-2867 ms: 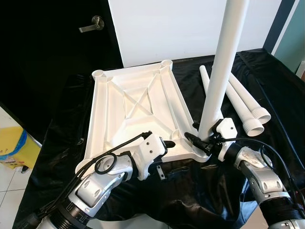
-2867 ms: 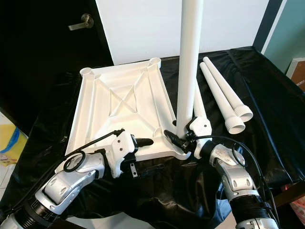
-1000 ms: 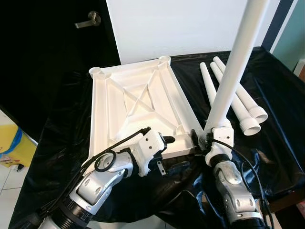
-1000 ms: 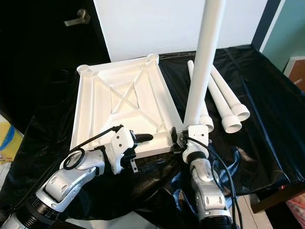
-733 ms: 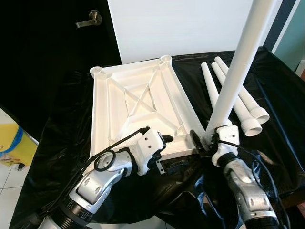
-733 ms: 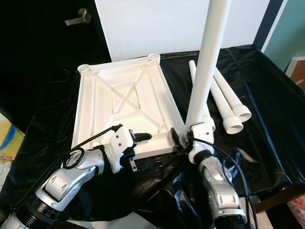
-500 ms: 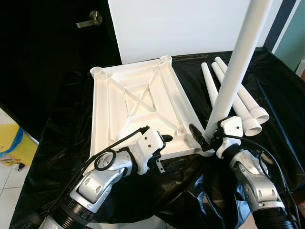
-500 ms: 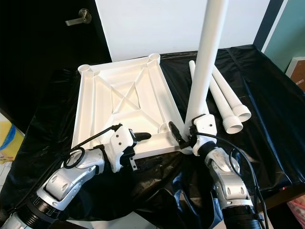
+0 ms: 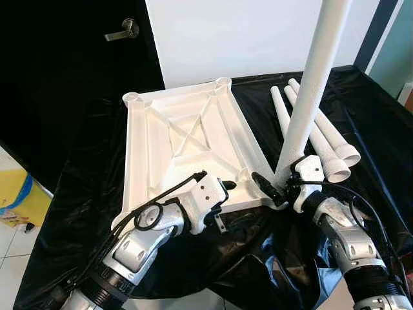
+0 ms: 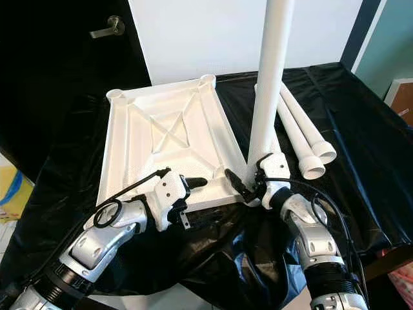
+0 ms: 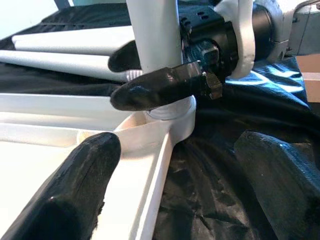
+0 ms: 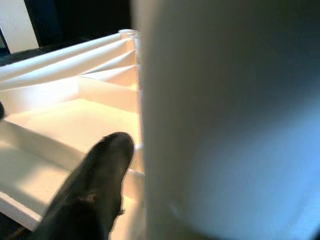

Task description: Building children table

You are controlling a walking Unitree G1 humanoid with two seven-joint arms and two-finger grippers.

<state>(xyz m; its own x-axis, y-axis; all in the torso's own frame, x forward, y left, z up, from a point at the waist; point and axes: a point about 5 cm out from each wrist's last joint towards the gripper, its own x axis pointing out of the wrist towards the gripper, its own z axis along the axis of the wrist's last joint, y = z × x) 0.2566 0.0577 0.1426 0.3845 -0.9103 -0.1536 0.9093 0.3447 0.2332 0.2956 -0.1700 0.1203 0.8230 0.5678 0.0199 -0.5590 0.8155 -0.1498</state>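
A white moulded-plastic rectangular tabletop is lying upside down, its ribbed underside facing up, on a table draped in a glossy black plastic sheet. At the tabletop's near right corner socket, a long white plastic tube leg is standing almost upright with its lower end sitting in the socket. The right gripper is holding its two black fingers open around the base of this leg, one finger lying across the front of the tube just above the socket. The left gripper is straddling the tabletop's near edge with its fingers spread apart, one finger resting over the inner tray and the other hanging over the black sheet outside the rim, grasping nothing. Three more white plastic tube legs are lying side by side on the sheet, just right of the tabletop, their flared ends pointing toward the robot.
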